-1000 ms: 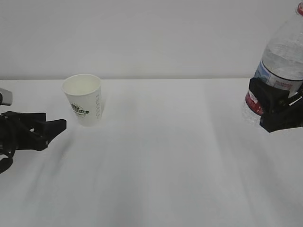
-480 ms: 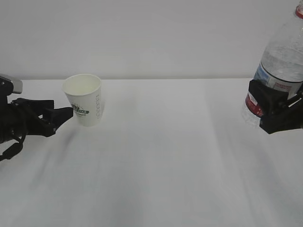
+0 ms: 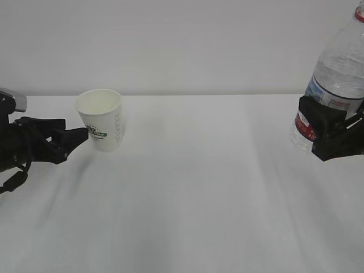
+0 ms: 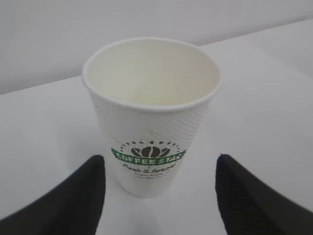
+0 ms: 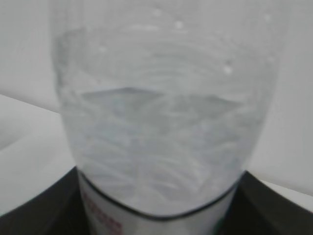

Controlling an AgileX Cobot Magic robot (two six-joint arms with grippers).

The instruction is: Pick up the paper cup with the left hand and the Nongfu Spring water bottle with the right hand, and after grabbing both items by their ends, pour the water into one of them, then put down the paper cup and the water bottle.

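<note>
The paper cup (image 3: 102,119) stands upright on the white table (image 3: 199,193) at the left, with its green logo facing my left gripper (image 3: 75,134). In the left wrist view the paper cup (image 4: 151,112) sits between and just beyond the two black fingers (image 4: 73,200). That left gripper (image 4: 160,164) is open, and a gap shows on each side of the cup. At the right edge, my right gripper (image 3: 327,133) is shut on the label band of the Nongfu Spring water bottle (image 3: 340,68) and holds it off the table, leaning slightly right. The bottle (image 5: 161,98) holds water (image 5: 161,147).
A plain pale wall (image 3: 187,40) rises behind the table's far edge. White tabletop stretches between the cup and the bottle. The bottle's neck runs out of the exterior view at the top right corner.
My left gripper has moved right and up, from short of the cup to its lower side, then stopped. The right gripper and bottle have hardly moved.
</note>
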